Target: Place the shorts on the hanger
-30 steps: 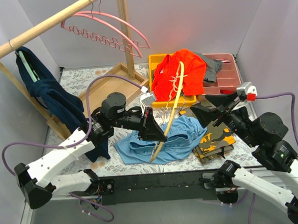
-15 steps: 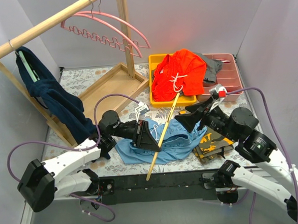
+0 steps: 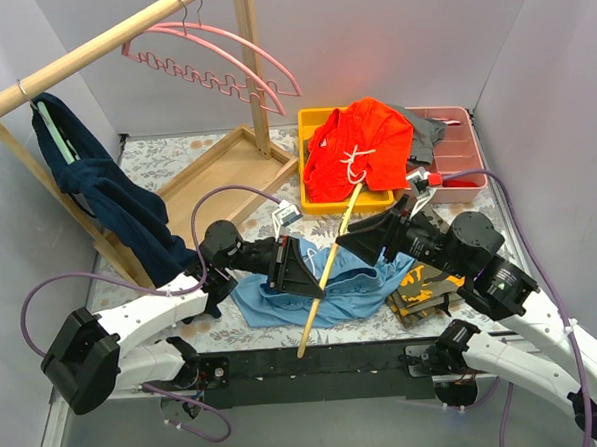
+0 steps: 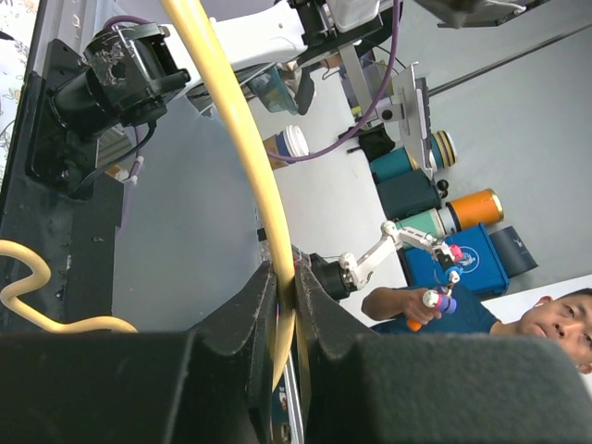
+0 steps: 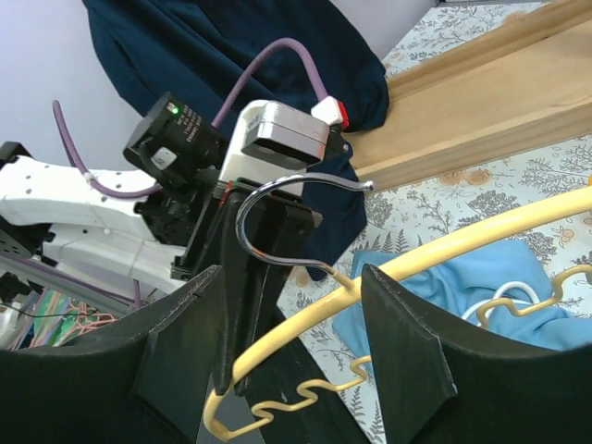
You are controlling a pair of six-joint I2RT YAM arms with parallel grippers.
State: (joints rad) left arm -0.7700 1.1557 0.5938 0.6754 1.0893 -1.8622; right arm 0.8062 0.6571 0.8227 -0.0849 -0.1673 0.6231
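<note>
Hanger (image 4: 245, 139) – smooth glossy yellow plastic, shiny metal hook (image 5: 314, 176); shorts (image 3: 272, 300) – soft matt blue cloth.

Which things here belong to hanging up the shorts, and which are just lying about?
Job: sky-blue shorts; pale-yellow hanger, clamped in the left gripper; right gripper, open around it.
Lying about: orange shorts, camouflage shorts, pink hangers, navy garment, yellow bin.
</note>
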